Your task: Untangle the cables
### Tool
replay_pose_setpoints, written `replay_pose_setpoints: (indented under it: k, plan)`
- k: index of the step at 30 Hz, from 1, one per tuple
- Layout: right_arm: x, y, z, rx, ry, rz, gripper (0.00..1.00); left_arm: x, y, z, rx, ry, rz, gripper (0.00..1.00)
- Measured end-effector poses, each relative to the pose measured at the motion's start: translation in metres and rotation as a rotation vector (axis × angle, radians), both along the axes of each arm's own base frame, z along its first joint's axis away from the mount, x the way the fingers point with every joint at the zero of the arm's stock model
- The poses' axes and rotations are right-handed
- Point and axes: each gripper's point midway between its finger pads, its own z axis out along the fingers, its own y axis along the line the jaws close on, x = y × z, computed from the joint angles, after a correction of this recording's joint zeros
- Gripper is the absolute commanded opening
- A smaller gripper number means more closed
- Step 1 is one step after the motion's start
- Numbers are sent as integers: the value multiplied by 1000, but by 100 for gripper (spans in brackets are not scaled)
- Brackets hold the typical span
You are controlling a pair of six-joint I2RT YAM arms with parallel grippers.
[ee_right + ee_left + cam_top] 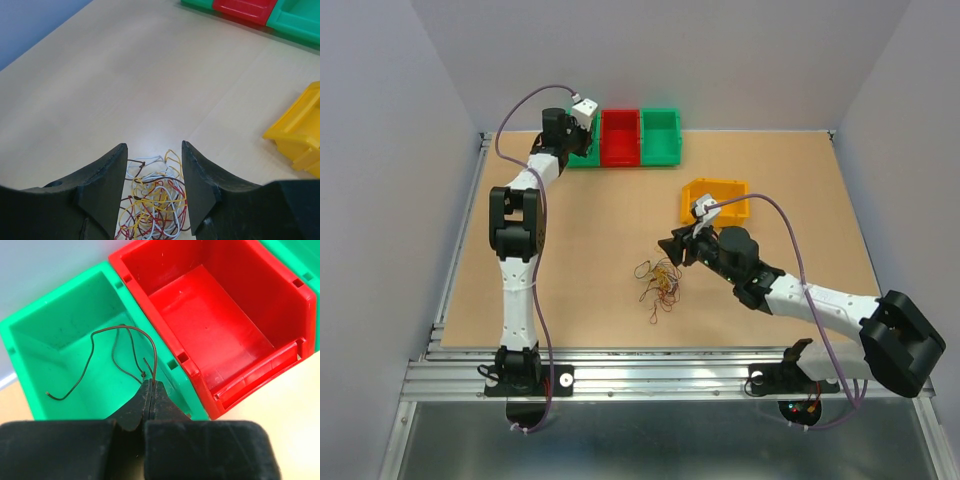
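The cables (660, 282) lie as a small tangle of red, yellow, white and dark brown wires on the wooden table. In the right wrist view the tangle (156, 200) sits just below and between the fingers of my right gripper (154, 146), which is open and holds nothing. From the top view, that right gripper (672, 247) hovers at the tangle's upper right. My left gripper (150, 385) is shut on one dark brown wire (93, 342). The wire curls over the inside of the leftmost green bin (55, 325). From above, the left gripper (582, 135) is at the table's far edge.
A red bin (620, 137) and a second green bin (661, 135) stand beside the leftmost green bin (585, 157) along the back edge. The red bin (200, 315) has nothing in it. A yellow bin (716, 200) sits behind the right gripper.
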Motion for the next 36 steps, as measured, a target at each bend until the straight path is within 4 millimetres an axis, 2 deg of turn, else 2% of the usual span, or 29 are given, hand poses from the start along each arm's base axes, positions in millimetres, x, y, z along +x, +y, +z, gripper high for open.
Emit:
replay_pose_setpoints:
  k: [2,3,6,10,13,18,22,23,25,27,28,30,32,34,36]
  plan:
    - [0,0,-2,-3,3,0,53,-1,1,-5,-10,18,12,0]
    - [0,0,-2,-4,4,0,53,-1,1,-7,-14,27,17,5]
    - [0,0,-3,-4,5,0,53,-1,3,-9,-18,38,46,33]
    - [1,1,-3,-3,5,0,53,2,10,-10,-10,41,88,52]
    - [1,2,-5,-2,12,-1,54,4,18,-9,11,31,131,59]
    - [2,4,-3,-14,39,1,57,-6,30,-4,53,27,176,61]
    - [5,6,5,-37,71,-5,65,-36,38,14,76,15,200,68]
    - [5,6,3,-44,81,-7,66,-44,39,23,80,6,200,68]
    - [1,2,-6,-74,115,-10,66,-65,41,38,107,-26,201,73]
    - [-4,-4,-19,-114,159,-15,66,-100,37,52,145,-44,183,75]
    - [-5,-5,-23,-126,171,-17,66,-111,34,57,155,-50,170,76]
    - [-8,-11,-31,-158,199,-28,66,-147,12,69,164,-76,101,76]
    - [-9,-13,-34,-168,207,-31,66,-176,-10,78,151,-95,27,84]
    - [-10,-14,-37,-181,214,-30,66,-208,-34,76,133,-91,-68,84]
    - [-9,-13,-42,-196,221,-27,64,-235,-47,68,123,-68,-141,84]
